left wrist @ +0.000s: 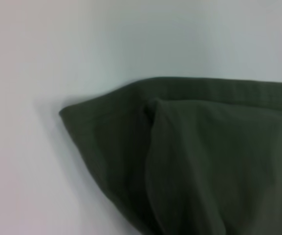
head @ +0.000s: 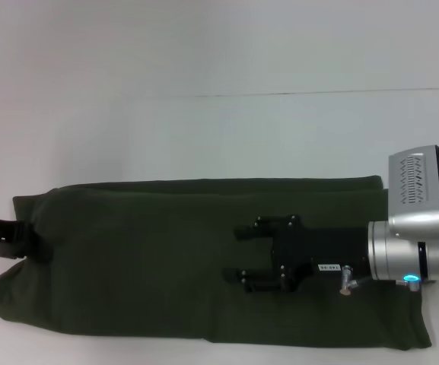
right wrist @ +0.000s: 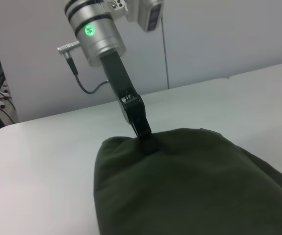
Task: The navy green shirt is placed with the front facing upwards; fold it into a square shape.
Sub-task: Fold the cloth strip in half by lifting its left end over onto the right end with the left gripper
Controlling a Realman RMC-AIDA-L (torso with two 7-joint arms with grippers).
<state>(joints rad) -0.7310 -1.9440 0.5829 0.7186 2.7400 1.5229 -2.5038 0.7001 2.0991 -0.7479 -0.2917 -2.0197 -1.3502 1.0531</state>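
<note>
Cloth fills our work: the navy green shirt lies on the white table as a long folded band, plain side up. Our right gripper hovers over its middle, fingers parted, holding nothing. Our left gripper is closed, pinching the band's left end.

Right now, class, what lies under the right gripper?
The right gripper, open, hovers over the navy green shirt, folded into a long band on the white table. Only plain green fabric shows; anything beneath or within the folds is hidden.
</note>
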